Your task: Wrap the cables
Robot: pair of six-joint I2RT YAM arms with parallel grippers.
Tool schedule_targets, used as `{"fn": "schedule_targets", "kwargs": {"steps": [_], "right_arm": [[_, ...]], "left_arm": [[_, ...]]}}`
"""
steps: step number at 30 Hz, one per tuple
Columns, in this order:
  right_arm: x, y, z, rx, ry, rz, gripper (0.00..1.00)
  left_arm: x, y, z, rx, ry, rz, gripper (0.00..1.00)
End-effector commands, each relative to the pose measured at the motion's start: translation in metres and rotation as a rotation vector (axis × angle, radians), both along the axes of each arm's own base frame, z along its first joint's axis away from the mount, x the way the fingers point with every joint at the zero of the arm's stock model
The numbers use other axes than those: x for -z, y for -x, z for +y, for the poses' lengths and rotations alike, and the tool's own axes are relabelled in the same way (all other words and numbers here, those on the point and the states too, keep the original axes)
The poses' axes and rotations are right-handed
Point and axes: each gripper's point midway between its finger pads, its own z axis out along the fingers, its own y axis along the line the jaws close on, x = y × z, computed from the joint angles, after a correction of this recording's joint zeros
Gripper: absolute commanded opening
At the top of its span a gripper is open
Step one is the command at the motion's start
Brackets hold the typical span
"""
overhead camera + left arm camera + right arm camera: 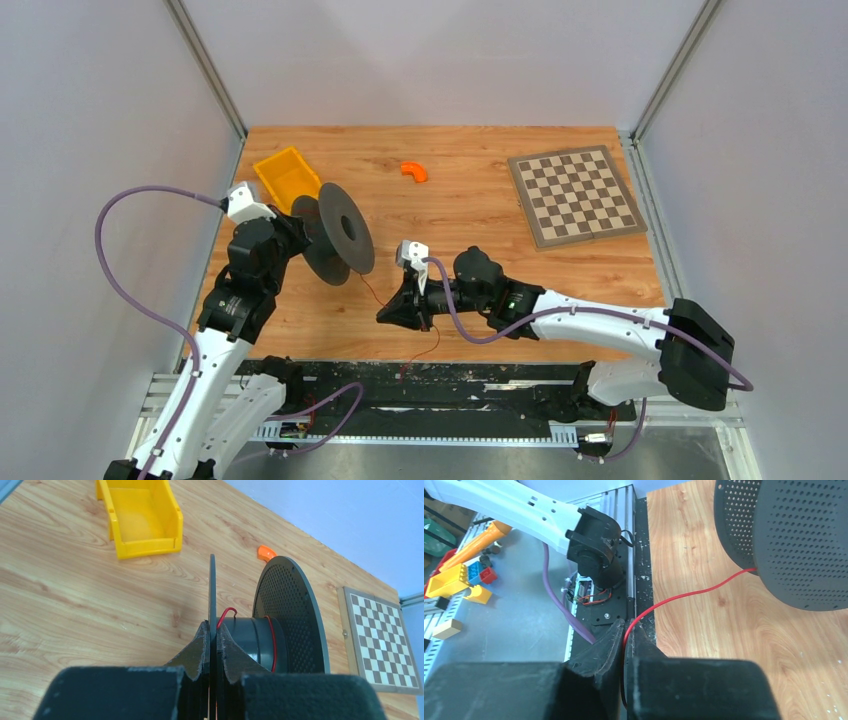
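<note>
The black spool is held by its near flange, clamped in the left gripper. The thin red cable, partly wound on the spool's hub, is pinched in the right gripper, stretched over the table between them

- plain pale grey walls on three sides, pretty evenly lit
- metal posts in the back corners
- light wood table
- grey surface past the near edge, toy bricks lying around
</note>
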Motion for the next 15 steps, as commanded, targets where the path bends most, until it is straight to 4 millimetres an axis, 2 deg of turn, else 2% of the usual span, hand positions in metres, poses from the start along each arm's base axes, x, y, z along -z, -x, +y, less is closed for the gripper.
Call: {"fn": "schedule_targets", "kwargs": {"steps": [1,10,12,15], "right_arm": [[-0.047,0.017,0.001,-0.065,-0.135,-0.008,0.06],[-0.064,0.025,-0.004,-0.088,-0.182,-0.002,0.05],[-0.068,0.019,-0.005,-0.057,-0.176,-0.037,0.03],[-0.071,-0.002,-0.002,0.027,-0.143,-0.123,0.00]], "left_arm": [[-0.028,-0.008,0.007,-0.044,0.002,-0.108,0.00],[-0.017,-0.012,-0.003,0.029,-0.052,-0.091,0.00],[-0.016,-0.014,-0.014,0.109,-0.100,-0.093,0.00],[-0.013,-0.013,-0.041,0.299,-0.197,-0.113,0.00]]}}
